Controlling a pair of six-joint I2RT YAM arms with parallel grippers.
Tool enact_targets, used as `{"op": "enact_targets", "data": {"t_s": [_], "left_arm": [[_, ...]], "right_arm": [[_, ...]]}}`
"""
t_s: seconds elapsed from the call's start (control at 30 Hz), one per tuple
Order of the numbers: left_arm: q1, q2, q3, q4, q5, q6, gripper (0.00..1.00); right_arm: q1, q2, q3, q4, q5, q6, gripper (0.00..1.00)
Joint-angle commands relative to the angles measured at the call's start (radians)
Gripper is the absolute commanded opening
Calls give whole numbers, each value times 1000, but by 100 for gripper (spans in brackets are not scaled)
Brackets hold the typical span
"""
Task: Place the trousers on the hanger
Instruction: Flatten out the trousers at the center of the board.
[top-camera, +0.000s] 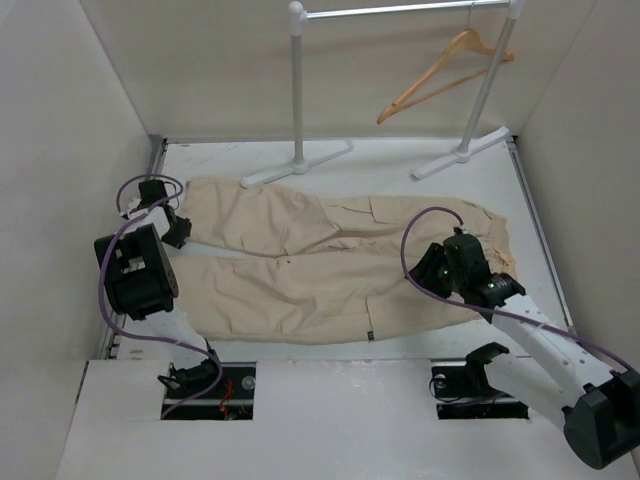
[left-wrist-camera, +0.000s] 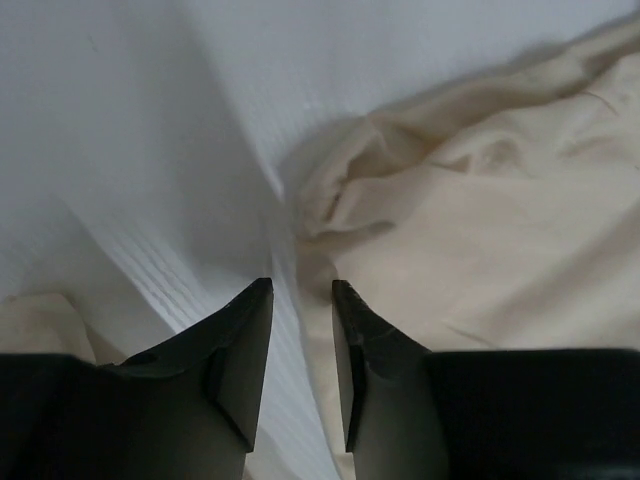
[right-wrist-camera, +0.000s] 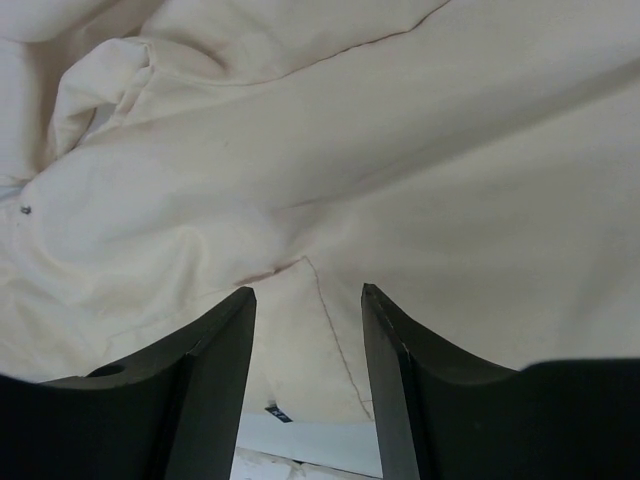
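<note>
The beige trousers (top-camera: 300, 265) lie flat across the table, leg ends at the left and waist at the right. The wooden hanger (top-camera: 440, 78) hangs by its hook on the white rack at the back right, far from both grippers. My left gripper (top-camera: 176, 230) is low over the leg ends; in the left wrist view it (left-wrist-camera: 300, 285) is open with a narrow gap, and a cloth edge (left-wrist-camera: 470, 220) lies just ahead and under it. My right gripper (top-camera: 434, 272) is over the waist area; in the right wrist view it (right-wrist-camera: 308, 290) is open above the cloth (right-wrist-camera: 300, 150), holding nothing.
The white tube rack (top-camera: 297, 90) stands at the back on two flat feet (top-camera: 296, 165), just beyond the trousers. White walls close in the left, right and back. A small dark label (right-wrist-camera: 278, 412) shows at the trousers' near edge.
</note>
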Motion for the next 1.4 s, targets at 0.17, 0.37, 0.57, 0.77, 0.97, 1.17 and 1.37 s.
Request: {"op": "enact_targets", "data": {"t_s": [0.17,0.37,0.57,0.77,0.97,1.17,1.37], "left_arm": [[98,-16,41,-22,-65,-10,2],[112,-109,38,38,-38,8,43],[92,-315,-81,-2,-45,-1,53],[70,-538,-299,-121,-192,10,52],[38,-490,-353,-95,-177,42,51],[21,-391,-323,-45,-225,86,52],[16,-332,-271,-13,-182,102,54]], "right_arm": [[-34,-31,13,25,-29,-26,54],[-31,-3,13,42,-33,-20,64],[-25,-3,14,62,-50,-28,68],[-21,0,-1,97,-115,-43,43],[24,49,16,102,-162,-64,41],[93,93,26,96,-161,-49,61],[142,141,71,78,-144,-26,61]]}}
